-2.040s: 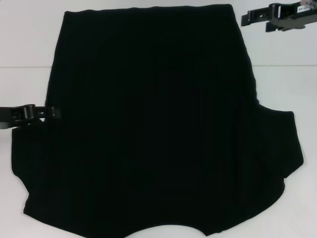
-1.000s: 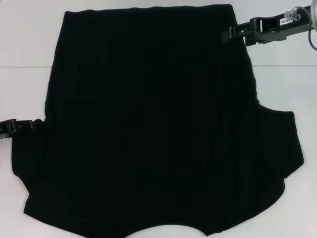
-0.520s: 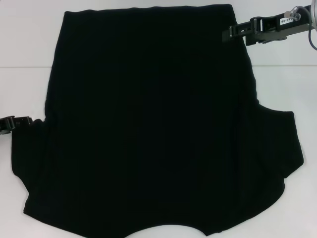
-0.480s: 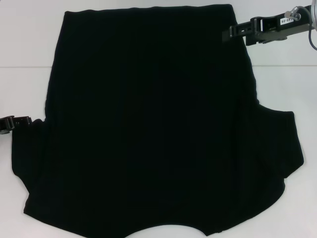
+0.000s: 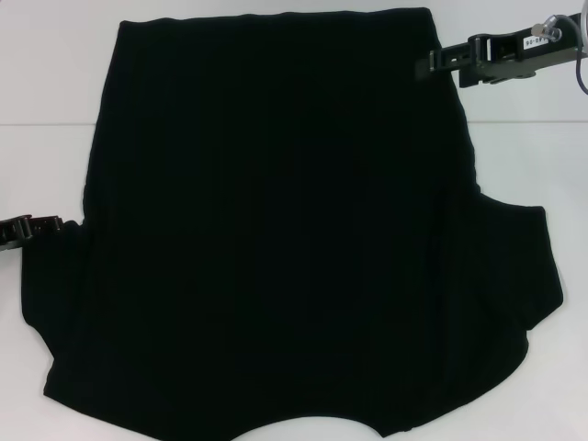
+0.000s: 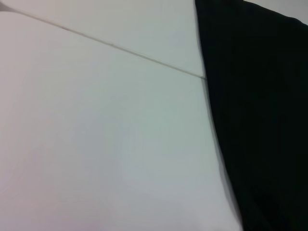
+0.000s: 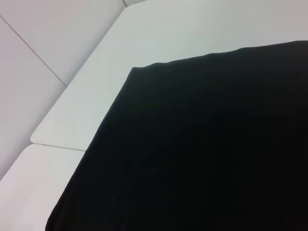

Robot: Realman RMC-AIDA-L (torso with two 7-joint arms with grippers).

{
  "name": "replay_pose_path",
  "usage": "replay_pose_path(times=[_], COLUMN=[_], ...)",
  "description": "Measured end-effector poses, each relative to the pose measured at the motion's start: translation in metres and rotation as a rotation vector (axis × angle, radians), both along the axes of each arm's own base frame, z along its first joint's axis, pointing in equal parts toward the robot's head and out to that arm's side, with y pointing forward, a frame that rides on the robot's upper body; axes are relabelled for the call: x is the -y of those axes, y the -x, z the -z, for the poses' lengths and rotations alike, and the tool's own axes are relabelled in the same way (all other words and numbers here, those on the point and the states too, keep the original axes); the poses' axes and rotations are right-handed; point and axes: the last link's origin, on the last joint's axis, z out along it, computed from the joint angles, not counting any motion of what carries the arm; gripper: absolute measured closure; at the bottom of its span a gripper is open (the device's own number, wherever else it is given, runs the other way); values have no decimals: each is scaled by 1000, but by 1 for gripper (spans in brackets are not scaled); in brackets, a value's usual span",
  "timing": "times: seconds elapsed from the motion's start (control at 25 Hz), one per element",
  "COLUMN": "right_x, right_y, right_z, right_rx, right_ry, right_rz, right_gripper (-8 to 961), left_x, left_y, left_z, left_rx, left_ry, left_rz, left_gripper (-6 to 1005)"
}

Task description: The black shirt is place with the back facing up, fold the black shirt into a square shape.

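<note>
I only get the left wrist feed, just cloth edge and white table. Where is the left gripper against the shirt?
Observer: The left gripper sits at the left edge of the black shirt, about midway along that side.
Operator: And the other arm?
Observer: The right gripper is at the shirt's far right corner, over the cloth edge.
Operator: Is the shirt folded at all?
Observer: It lies spread on the white table; the right sleeve sticks out, and so does the left.
</note>
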Motion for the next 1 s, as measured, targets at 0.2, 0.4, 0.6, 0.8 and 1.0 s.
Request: replay_pose_path(times=[0.2, 0.4, 0.6, 0.8, 1.0], right_x=[0, 1, 0, 0, 0], right_y=[-2, -2, -2, -2, -2], right_z=[1, 1, 1, 1, 1], right_rx=[-1, -1, -1, 0, 0], right_ry=[0, 1, 1, -1, -1], right_rz=[5, 5, 5, 4, 3], right_gripper=[36, 36, 36, 37, 37], left_x=[0, -1, 0, 1, 0], left_y=[1, 2, 3, 4, 2], left_z=[-1, 0, 1, 1, 3], left_rx=[-6, -11, -11, -12, -12], left_ry=[-7, -13, -10, -7, 6], left_rz=[-2, -7, -8, -11, -5], left_gripper=[248, 248, 248, 250, 249])
